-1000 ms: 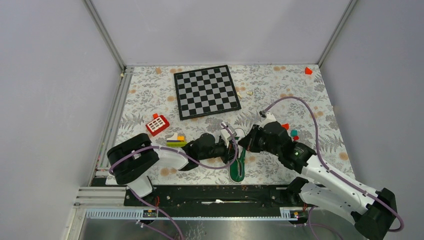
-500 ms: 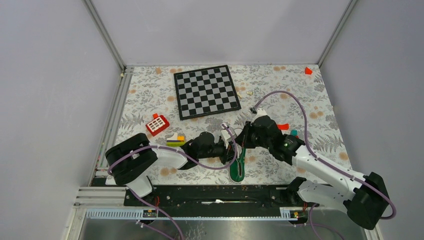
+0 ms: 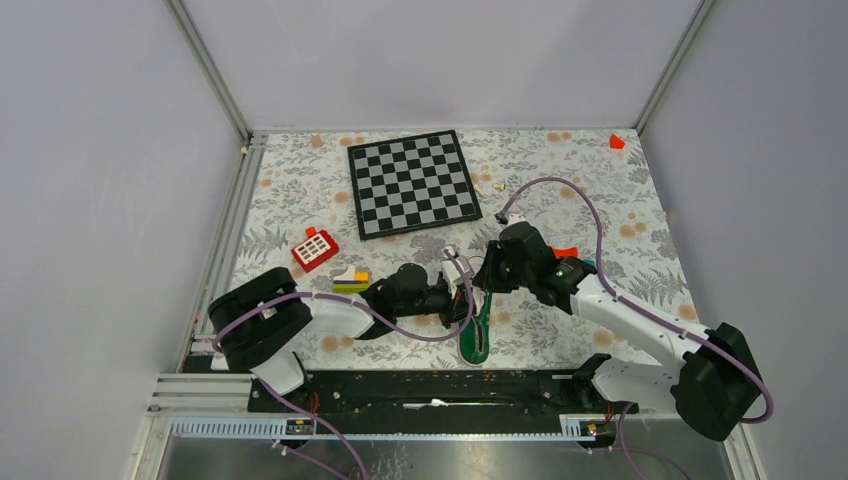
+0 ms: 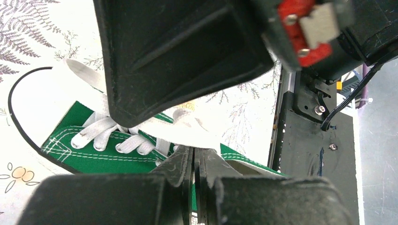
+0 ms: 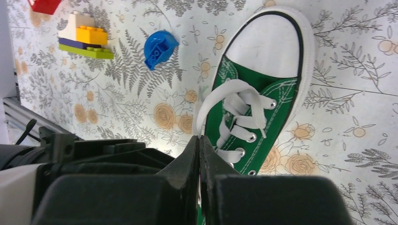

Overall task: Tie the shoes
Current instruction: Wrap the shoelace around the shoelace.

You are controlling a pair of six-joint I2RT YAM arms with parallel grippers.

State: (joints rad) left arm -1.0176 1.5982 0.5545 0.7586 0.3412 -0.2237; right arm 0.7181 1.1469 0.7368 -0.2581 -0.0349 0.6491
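The green sneaker (image 3: pixel 477 338) lies near the table's front edge with its white toe cap pointing away from the arms. It also shows in the right wrist view (image 5: pixel 268 96) and in the left wrist view (image 4: pixel 89 143). My left gripper (image 4: pixel 194 153) is shut on a flat white lace (image 4: pixel 187 129) just above the eyelets. My right gripper (image 5: pixel 199 139) is shut on a white lace loop (image 5: pixel 220 93) that arcs up from the shoe's left side. In the top view both grippers, left (image 3: pixel 462 293) and right (image 3: pixel 486 279), meet closely over the shoe's lacing.
A chessboard (image 3: pixel 412 183) lies at the back. A red toy (image 3: pixel 315 249) and a stacked brick piece (image 3: pixel 351 280) sit left of the shoe, with a blue piece (image 5: pixel 159 47) nearby. Small red and teal blocks (image 3: pixel 572 254) lie to the right, and a red block (image 3: pixel 617 141) sits far right.
My right arm has swung left and away from the front edge, bringing its gripper closer over the shoe beside the left gripper. The left arm and the shoe have barely moved.
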